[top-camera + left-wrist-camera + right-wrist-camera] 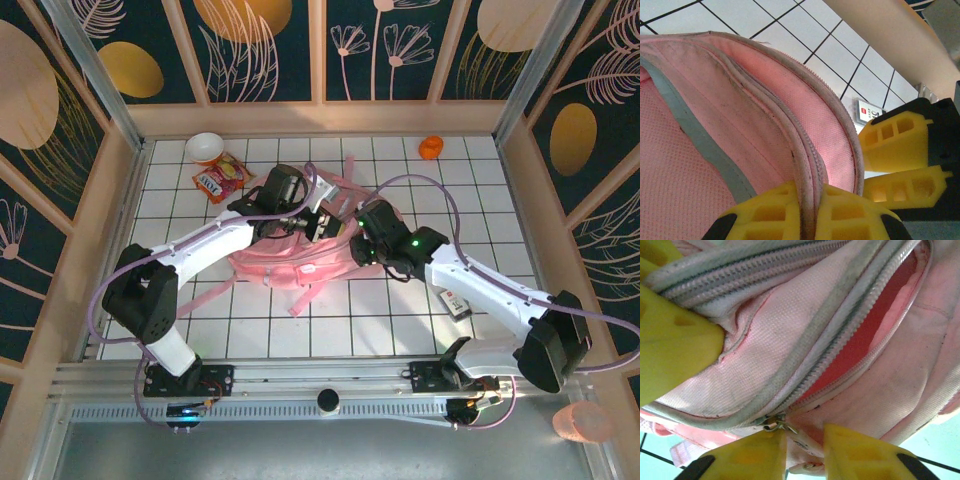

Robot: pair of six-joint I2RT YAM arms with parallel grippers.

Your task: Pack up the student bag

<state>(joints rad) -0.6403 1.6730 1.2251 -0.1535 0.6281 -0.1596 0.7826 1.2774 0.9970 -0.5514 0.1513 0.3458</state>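
- Pinching the piped zip edge of the student bag [740,125], the left pincer [810,220] is closed on it. The seam runs straight out from between its yellow fingers.
- The bag lies mid-way across the tiled table [420,320], between the two arms. The left pincer is over its top and the right pincer [358,243] at its right end, so the two nearly meet.
- In the right wrist view the zip pull [774,424] sits at the tip of one finger, with fabric in the slim gap between the two (whether they actually bite, I cannot tell).
- The deciding relation: from the pull, the zip track [840,325] runs diagonally up and away from the right pincer, and the mouth is parted, showing darker lining [865,335].
- The right arm is nearer the pull, so I judge any zip travel should follow that diagonal, braced by the left pincer's hold.
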